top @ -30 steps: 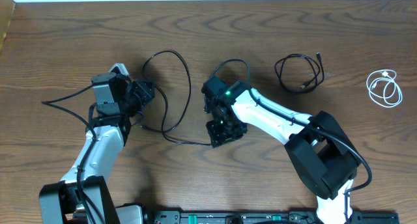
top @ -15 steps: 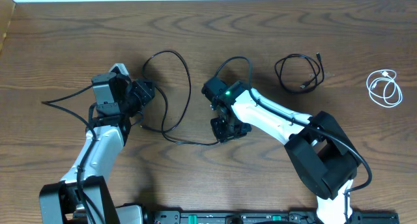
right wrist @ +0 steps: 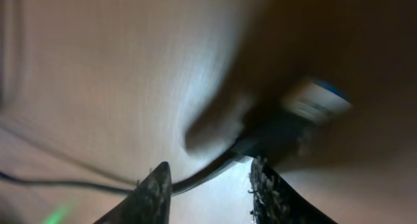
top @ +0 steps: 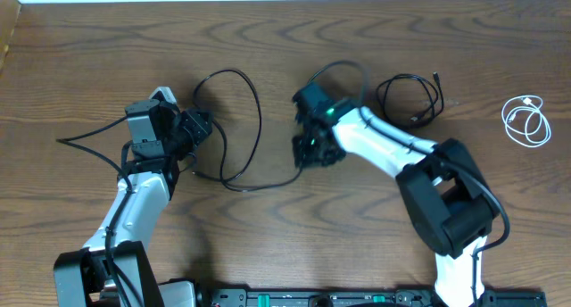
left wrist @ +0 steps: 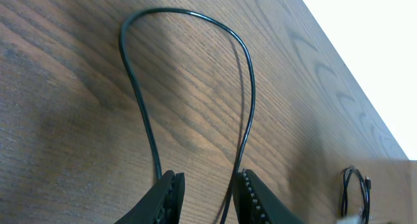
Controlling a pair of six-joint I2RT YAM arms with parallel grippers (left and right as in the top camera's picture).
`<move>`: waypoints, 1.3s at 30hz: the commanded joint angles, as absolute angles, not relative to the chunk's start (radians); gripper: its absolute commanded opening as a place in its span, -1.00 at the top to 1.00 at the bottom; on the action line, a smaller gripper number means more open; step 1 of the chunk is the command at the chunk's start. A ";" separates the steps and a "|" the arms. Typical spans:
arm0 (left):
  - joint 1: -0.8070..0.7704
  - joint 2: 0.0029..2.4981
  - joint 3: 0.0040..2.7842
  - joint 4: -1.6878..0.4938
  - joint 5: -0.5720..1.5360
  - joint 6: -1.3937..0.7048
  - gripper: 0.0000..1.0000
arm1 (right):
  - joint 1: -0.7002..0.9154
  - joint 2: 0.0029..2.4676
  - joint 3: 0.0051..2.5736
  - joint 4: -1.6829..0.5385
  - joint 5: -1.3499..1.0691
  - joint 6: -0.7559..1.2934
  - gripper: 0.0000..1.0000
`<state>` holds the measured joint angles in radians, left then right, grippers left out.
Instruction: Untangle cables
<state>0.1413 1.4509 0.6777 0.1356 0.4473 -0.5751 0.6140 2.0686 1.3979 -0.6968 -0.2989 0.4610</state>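
A long black cable (top: pixel 259 115) loops across the table between the arms. My left gripper (top: pixel 203 128) stands at the loop's left side. In the left wrist view its jaws (left wrist: pixel 207 175) stand apart, and one strand of the cable (left wrist: pixel 176 10) runs between them along the right finger while the other passes behind the left finger. My right gripper (top: pixel 312 155) is over the cable's other end. In the blurred right wrist view its jaws (right wrist: pixel 210 164) are apart with the cable (right wrist: pixel 208 172) crossing the gap. Its plug (right wrist: pixel 316 100) lies just beyond the fingertips.
A second black cable (top: pixel 382 100) lies coiled to the right of the right gripper. A small white cable (top: pixel 525 120) is coiled near the table's right edge. The table's far edge meets a white wall at the top.
My right gripper has moved away from the front edge and slightly right, and the cable's end has come along with it. The left arm has not moved.
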 commanded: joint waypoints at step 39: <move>0.146 1.451 0.696 0.152 0.459 -0.558 0.39 | 0.664 2.228 1.866 -0.642 -0.100 0.492 -0.56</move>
<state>0.1413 1.4509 0.6777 0.1474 0.4473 -0.5747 0.6689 2.2356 1.7538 -0.5407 -0.1043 0.5030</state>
